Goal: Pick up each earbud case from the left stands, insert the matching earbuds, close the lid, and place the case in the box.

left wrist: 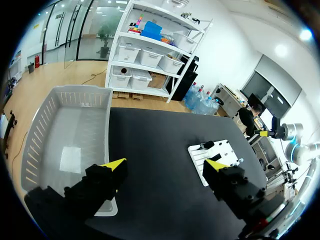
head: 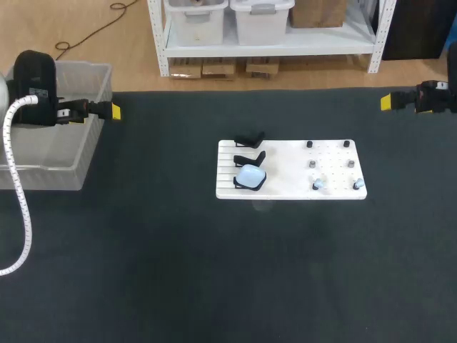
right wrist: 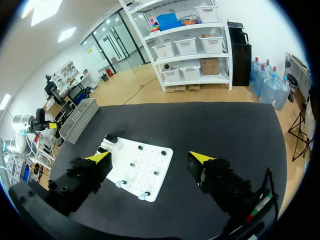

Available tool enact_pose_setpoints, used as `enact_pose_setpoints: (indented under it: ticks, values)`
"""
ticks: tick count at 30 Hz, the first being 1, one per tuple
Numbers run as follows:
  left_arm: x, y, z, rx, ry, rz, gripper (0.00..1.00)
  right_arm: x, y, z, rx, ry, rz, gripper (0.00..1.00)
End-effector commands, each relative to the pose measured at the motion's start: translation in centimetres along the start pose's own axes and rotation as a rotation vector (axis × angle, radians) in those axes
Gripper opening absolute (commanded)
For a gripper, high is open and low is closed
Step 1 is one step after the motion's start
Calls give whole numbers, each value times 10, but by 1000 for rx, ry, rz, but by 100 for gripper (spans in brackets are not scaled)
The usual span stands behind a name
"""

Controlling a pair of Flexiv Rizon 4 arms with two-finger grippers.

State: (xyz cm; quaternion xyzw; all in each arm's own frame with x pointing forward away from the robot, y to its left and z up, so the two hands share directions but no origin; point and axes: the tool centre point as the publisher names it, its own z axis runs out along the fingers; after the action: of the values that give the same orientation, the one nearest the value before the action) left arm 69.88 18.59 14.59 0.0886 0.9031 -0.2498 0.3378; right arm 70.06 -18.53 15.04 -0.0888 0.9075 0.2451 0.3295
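Observation:
A white board lies mid-table. Three black stands line its left side; the nearest one holds a pale blue earbud case, while the two behind it look empty. Small earbuds sit on pegs on the board's right half: none at the back, pale blue ones at the front. My left gripper hangs open beside the bin at the far left, holding nothing. My right gripper is open at the far right, also holding nothing. The right wrist view has the board ahead of my right gripper.
A translucent grey bin stands at the table's left edge; the left wrist view shows its rim beside my left gripper. The dark tabletop surrounds the board on all sides.

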Motion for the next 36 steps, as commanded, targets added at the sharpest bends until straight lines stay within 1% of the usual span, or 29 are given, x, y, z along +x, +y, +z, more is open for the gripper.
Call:
enact_pose_setpoints:
  ticks: [1, 15, 17, 19, 22, 26, 30, 32, 36]
  values:
    - [-2, -2, 0, -10, 10, -1, 100, 0, 0, 0, -1, 0, -1, 100]
    - [-2, -2, 0, -10, 10, -1, 100, 0, 0, 0, -1, 0, -1, 100]
    - [-2, -4, 1, 7, 22, 34, 100, 0, 0, 0, -1, 0, -1, 100]
    - [-3, -9, 1, 29, 17, 75, 100, 0, 0, 0, -1, 0, -1, 100]
    - [-8, -23, 1, 82, 20, 190, 100, 0, 0, 0, -1, 0, -1, 100]
    - [-18, -49, 1, 176, 29, 398, 100, 0, 0, 0, -1, 0, -1, 100]
    - [-25, -71, 4, 270, 52, 582, 100, 0, 0, 0, -1, 0, -1, 100]
    - [-26, -80, 8, 286, 74, 676, 100, 0, 0, 0, -1, 0, -1, 100]
    - [-25, -98, 18, 336, 110, 813, 100, 0, 0, 0, -1, 0, -1, 100]
